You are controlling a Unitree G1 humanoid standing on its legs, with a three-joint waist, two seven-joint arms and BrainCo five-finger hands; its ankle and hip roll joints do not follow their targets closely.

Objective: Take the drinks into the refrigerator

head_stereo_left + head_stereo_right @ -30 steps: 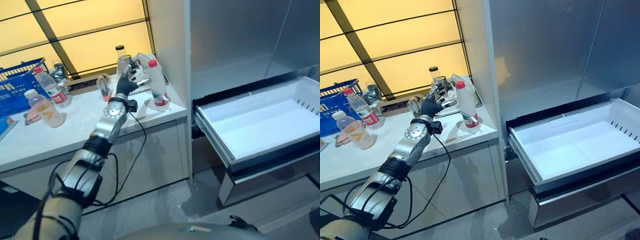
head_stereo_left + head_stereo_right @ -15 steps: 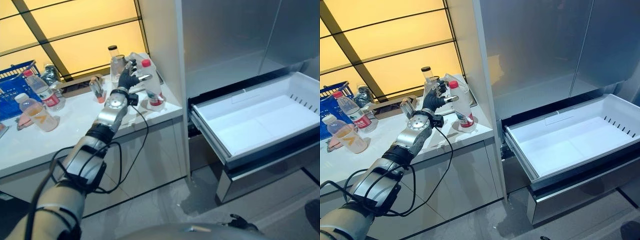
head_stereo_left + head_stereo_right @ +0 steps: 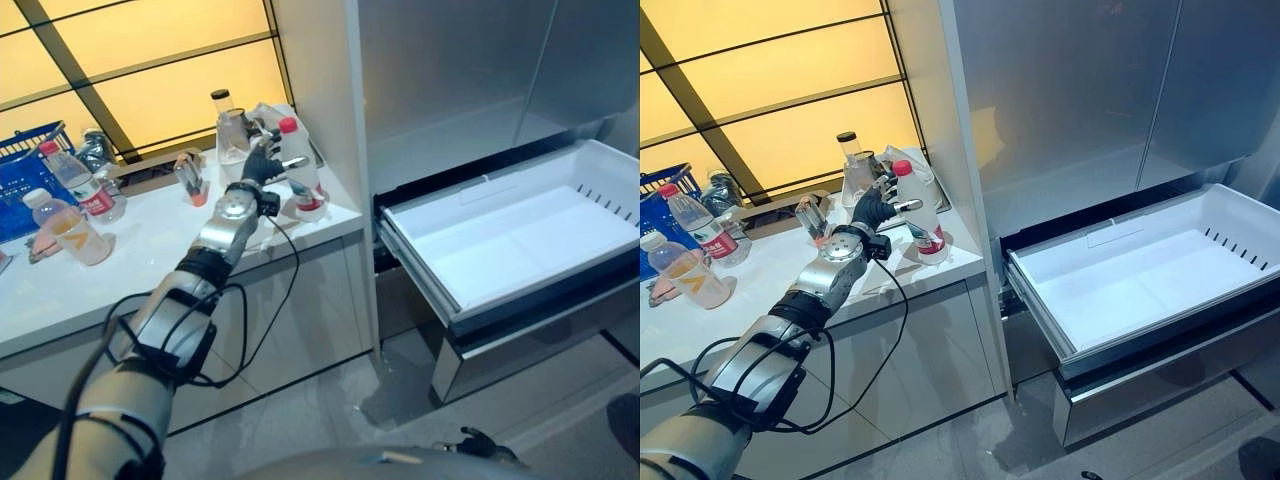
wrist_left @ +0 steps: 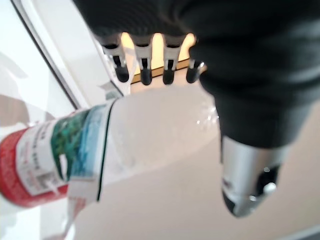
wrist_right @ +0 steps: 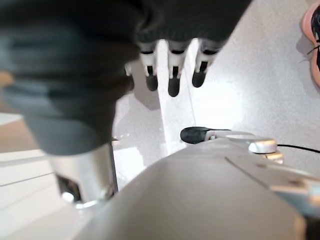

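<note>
We saw the left hand [image 3: 262, 160] reaching across the white tabletop [image 3: 150, 250] to its far right corner, where a clear bottle with a red cap [image 3: 298, 165] stood upright beside the refrigerator [image 3: 450, 90] wall. In the left wrist view the fingers [image 4: 145, 75] were straight and spread above the bottle's body [image 4: 150, 135], with the thumb [image 4: 245, 175] apart on the other side; we could not tell for certain whether they touched it, but they were not curled round it. A second clear bottle with a dark cap [image 3: 228, 130] stood just behind the hand, near the tabletop's back edge, and a small glass [image 3: 190, 180] stood to its left. Towards the left end of the tabletop stood a bottle of orange drink [image 3: 65, 225] and a red-labelled bottle [image 3: 75, 180], next to a blue basket [image 3: 25, 170]. The refrigerator's lower drawer [image 3: 520, 240] stood pulled out, white inside. The right hand [image 5: 170, 70] hung over the floor [image 5: 240, 65], its fingers straight and relaxed, holding nothing. A person's pink shoe [image 5: 311, 40] showed at the floor's edge.
</note>
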